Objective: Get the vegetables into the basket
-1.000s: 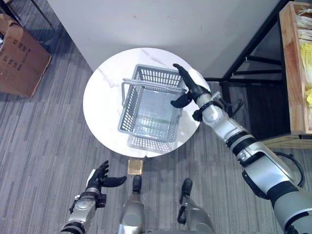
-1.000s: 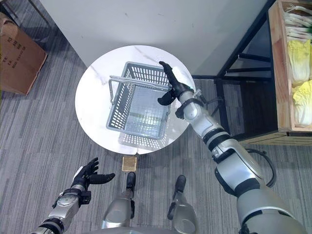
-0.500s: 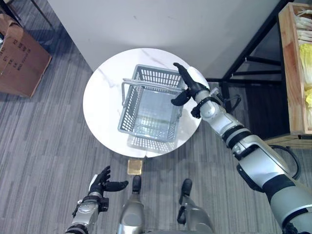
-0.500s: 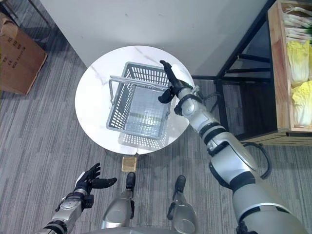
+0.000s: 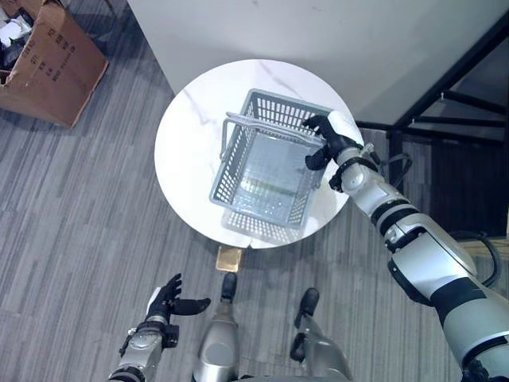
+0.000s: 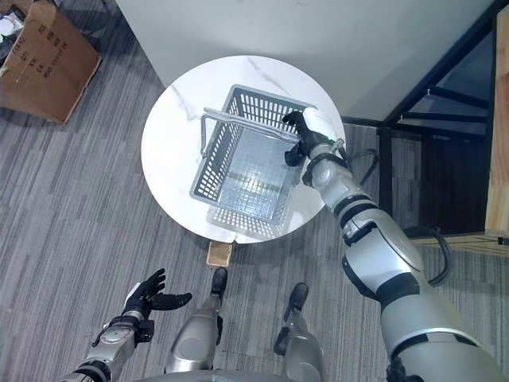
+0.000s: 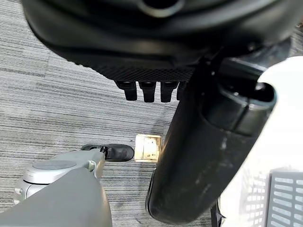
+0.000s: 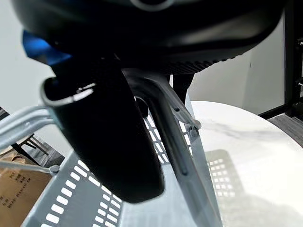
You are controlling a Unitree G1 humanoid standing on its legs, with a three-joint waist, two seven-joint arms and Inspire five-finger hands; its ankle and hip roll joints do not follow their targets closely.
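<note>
Since the earlier pictures the right robot hand (image 5: 328, 140) has gone from flat, straight fingers above the basket's right rim to fingers starting to curl around the basket's handle; the whole view has also shifted, so the camera has moved, and the wooden crate of vegetables that showed at the right edge is out of sight.

At about ten o'clock, on the grey striped floor (image 5: 71, 207), a brown cardboard box (image 5: 56, 68) sits against the white wall. At about seven o'clock the left robot hand (image 5: 169, 301) hangs low over the floor, fingers spread and relaxed, thumb out, holding nothing. Just right of it, at six o'clock below the bench's near edge, a small tan square (image 5: 230, 258) lies on the floor; the left wrist view shows it too.

The round white marble bench (image 5: 187, 151) takes the middle. The grey plastic basket (image 5: 266, 171) stands on it, toward its right half, upright, with its wire handle (image 5: 238, 125) lying across the far part of the opening. No vegetables are visible inside it.

At roughly two o'clock from the basket's middle the right robot hand is starting to close around the handle near the far corner: the right wrist view shows the thumb and the fingers (image 8: 177, 123) on either side of it, not yet closed on it.
</note>
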